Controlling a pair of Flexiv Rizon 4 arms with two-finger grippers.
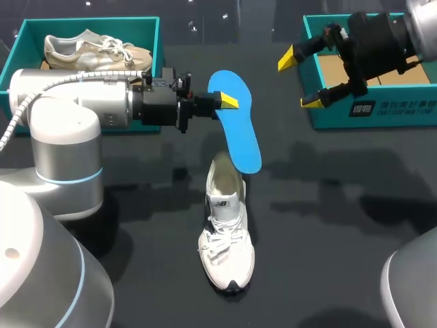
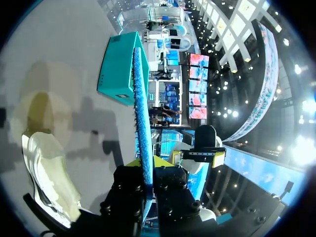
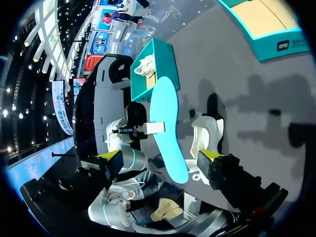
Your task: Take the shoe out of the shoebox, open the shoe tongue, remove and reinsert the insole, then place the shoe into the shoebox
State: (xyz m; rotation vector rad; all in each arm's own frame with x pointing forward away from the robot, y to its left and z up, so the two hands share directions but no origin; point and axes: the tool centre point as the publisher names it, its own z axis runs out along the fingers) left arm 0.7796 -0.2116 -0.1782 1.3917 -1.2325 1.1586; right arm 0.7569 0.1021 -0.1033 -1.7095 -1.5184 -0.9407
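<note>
The blue insole (image 1: 239, 130) is out, pinched in the left gripper (image 1: 228, 102) over the white shoe (image 1: 227, 232) mid-table. The right gripper (image 1: 300, 80) is spread by the right shoebox (image 1: 372, 117). Reinsertion and boxing are judged outstanding.

Heel of white shoe (image 1: 226, 239) behind blue insole (image 1: 237, 130); right shoebox (image 1: 372, 116) perhaps half behind right arm (image 1: 392, 34)

Small white print on shoebox (image 1: 362, 109), logo on shoe tongue (image 1: 223, 203); neither legible
</note>
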